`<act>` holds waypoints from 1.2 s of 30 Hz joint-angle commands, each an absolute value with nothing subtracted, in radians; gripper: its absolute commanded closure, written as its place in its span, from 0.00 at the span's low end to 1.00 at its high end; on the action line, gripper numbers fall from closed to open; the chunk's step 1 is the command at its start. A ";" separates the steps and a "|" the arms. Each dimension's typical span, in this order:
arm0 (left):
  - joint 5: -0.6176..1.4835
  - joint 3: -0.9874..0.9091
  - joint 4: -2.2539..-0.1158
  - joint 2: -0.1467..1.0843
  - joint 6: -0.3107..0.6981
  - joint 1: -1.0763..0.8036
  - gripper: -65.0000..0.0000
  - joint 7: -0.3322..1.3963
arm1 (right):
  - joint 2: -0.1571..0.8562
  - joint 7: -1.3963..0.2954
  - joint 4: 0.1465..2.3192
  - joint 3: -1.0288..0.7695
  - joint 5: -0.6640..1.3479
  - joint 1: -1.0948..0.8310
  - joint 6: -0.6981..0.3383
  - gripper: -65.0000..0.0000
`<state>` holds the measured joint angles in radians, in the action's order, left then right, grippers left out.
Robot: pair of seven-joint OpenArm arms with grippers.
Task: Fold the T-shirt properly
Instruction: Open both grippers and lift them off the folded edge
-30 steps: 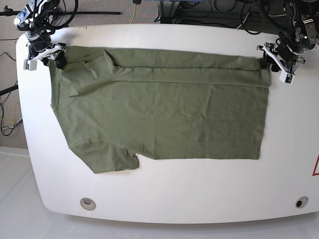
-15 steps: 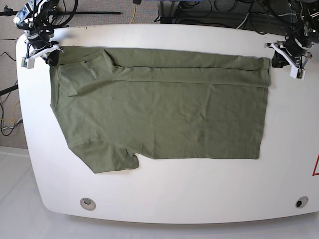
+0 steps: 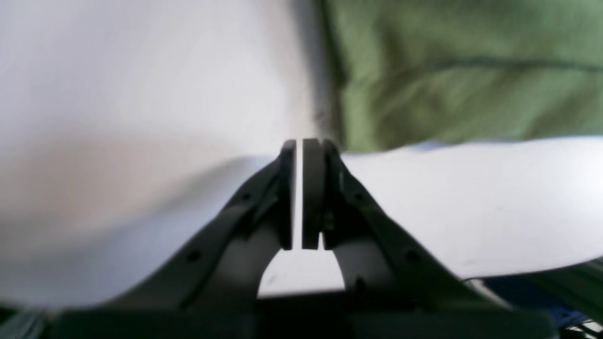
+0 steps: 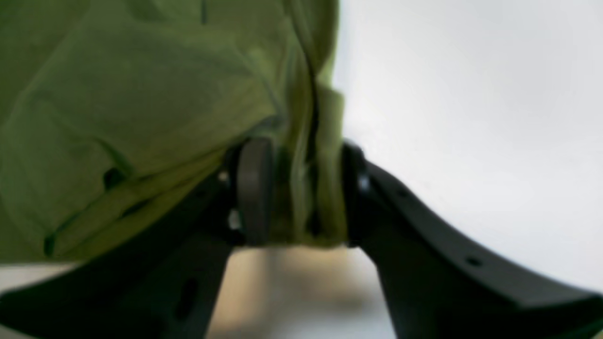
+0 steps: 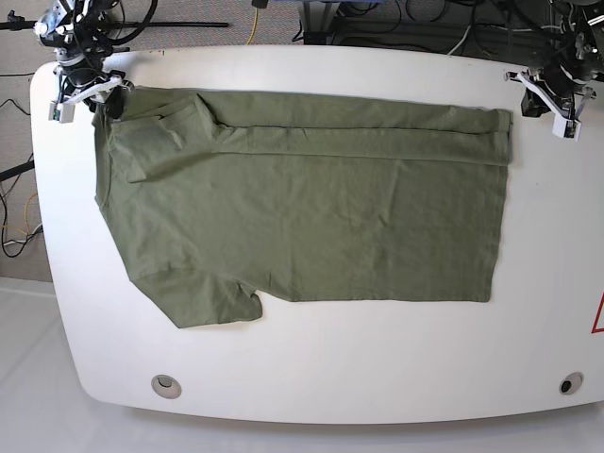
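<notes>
One fold lies along the far edge of the olive T-shirt, spread lengthwise between both pincers on the white table. Its collar corner sits bunched between the right gripper's jaws; the left gripper, pressed together and empty, hangs just beside the hem corner.
</notes>
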<state>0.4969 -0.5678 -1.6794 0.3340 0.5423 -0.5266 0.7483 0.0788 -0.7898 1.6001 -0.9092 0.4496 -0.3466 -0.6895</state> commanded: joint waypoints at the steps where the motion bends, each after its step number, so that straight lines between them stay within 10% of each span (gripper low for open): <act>1: 0.517 -0.567 -1.721 0.351 0.549 -0.522 0.92 0.726 | 0.097 -0.771 1.639 -0.915 0.467 -0.354 -0.698 0.64; 14: 0.499 -0.550 -1.754 0.345 0.542 -0.516 0.55 0.705 | 0.111 -0.769 1.630 -0.905 0.484 -0.351 -0.698 0.58; 36: 0.533 -0.538 -1.719 0.348 0.580 -0.523 0.75 0.708 | 0.128 -0.769 1.630 -0.905 0.465 -0.354 -0.698 0.57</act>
